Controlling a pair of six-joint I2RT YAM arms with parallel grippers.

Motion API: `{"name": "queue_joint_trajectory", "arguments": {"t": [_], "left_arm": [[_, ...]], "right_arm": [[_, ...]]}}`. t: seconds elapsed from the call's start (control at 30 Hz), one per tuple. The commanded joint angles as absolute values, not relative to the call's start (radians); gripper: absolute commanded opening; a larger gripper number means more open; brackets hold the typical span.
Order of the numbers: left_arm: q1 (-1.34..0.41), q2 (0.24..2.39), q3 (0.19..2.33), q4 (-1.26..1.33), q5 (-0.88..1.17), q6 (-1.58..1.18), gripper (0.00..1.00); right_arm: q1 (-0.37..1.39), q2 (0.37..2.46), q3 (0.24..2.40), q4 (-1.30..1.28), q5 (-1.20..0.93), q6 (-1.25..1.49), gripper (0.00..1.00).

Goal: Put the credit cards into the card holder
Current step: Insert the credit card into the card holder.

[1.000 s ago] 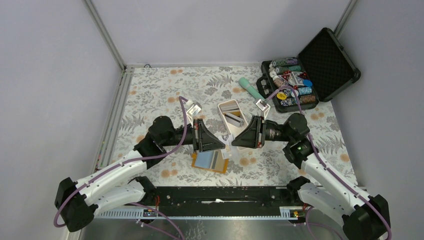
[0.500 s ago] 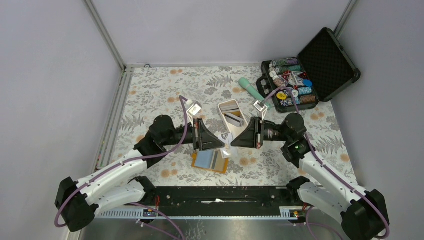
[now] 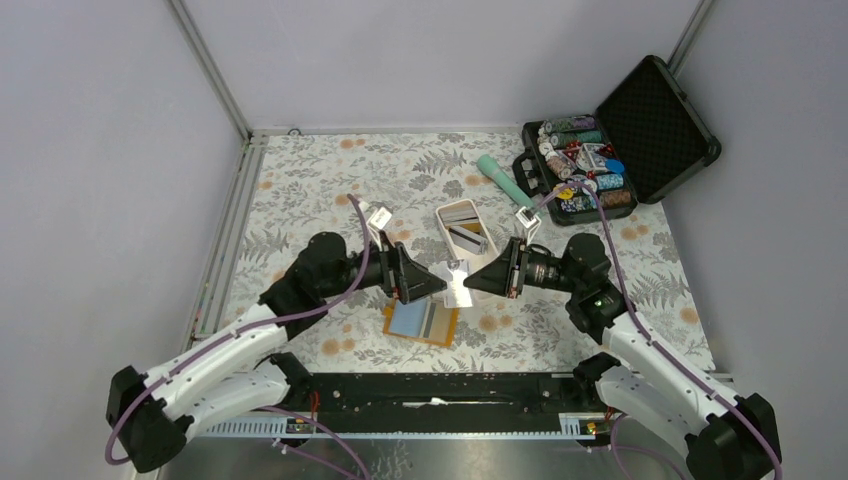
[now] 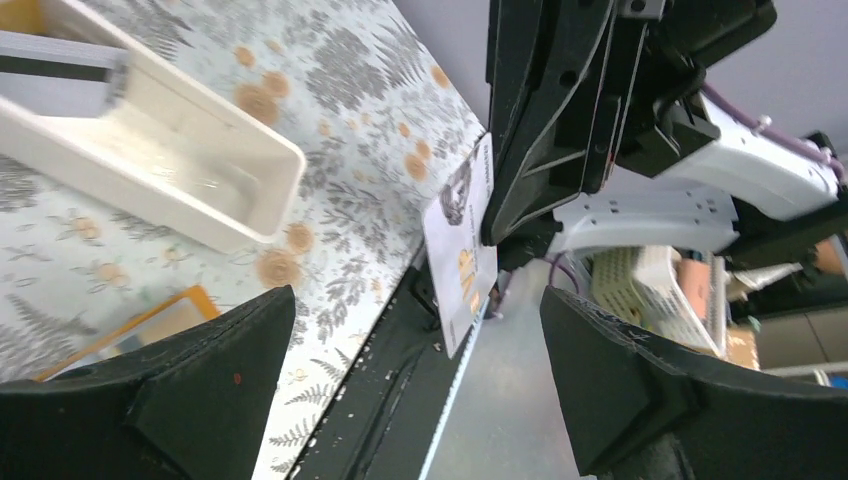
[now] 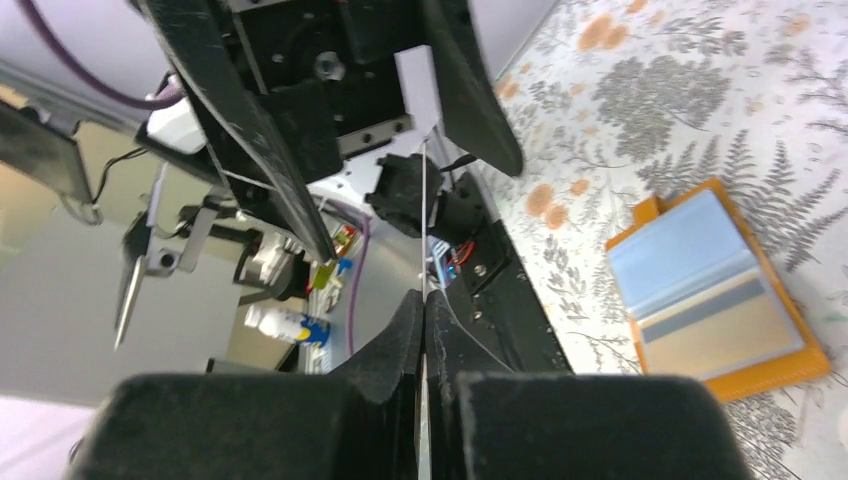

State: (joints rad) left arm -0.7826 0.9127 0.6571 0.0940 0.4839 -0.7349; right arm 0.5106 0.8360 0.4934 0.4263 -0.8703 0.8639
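Observation:
A white credit card (image 3: 458, 285) hangs upright above the table, pinched at one edge by my shut right gripper (image 3: 474, 281). My left gripper (image 3: 432, 285) faces it with jaws wide open, and nothing is between them. In the left wrist view the card (image 4: 462, 255) stands apart from both fingers (image 4: 230, 370). The right wrist view shows the card (image 5: 423, 220) edge-on, running out of my shut right gripper (image 5: 423, 300). The orange card holder (image 3: 420, 321) lies open just below, its blue pockets (image 5: 715, 290) facing up. More cards (image 3: 467, 238) stand in the white tray.
The long white tray (image 3: 452, 213) sits just behind the two grippers. An open black case (image 3: 655, 115) of poker chips stands at the back right, with a teal cylinder (image 3: 500, 175) beside it. The black base rail (image 3: 440, 390) runs along the near edge.
My left gripper has opened and pulled back to the left, letting go of the card. The right gripper has shut on the card and now holds it alone.

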Motion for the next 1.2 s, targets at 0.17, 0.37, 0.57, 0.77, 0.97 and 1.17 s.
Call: {"name": "queue_joint_trajectory", "arguments": {"t": [0.17,0.37,0.57,0.77,0.97,1.17], "left_arm": [[-0.671,0.660,0.646,-0.197,0.269,-0.652,0.99],[-0.643,0.620,0.595,-0.342,0.153,-0.709,0.99],[-0.637,0.701,0.489,-0.298,0.139,-0.818,0.99],[-0.637,0.809,0.445,-0.243,0.130,-0.825,0.97],[-0.637,0.912,0.408,-0.173,0.123,-0.837,0.87],[-0.637,0.978,0.381,-0.109,0.117,-0.853,0.71]], "right_arm": [[0.515,0.771,0.506,0.197,-0.665,0.745,0.00],[0.517,0.799,0.444,0.245,-0.650,0.854,0.00],[0.577,0.802,0.374,0.235,-0.509,0.959,0.00],[0.697,0.862,0.306,0.338,-0.347,1.074,0.00],[0.789,1.015,0.285,0.467,-0.202,1.153,0.00],[0.812,1.169,0.303,0.580,-0.159,1.186,0.00]]}}
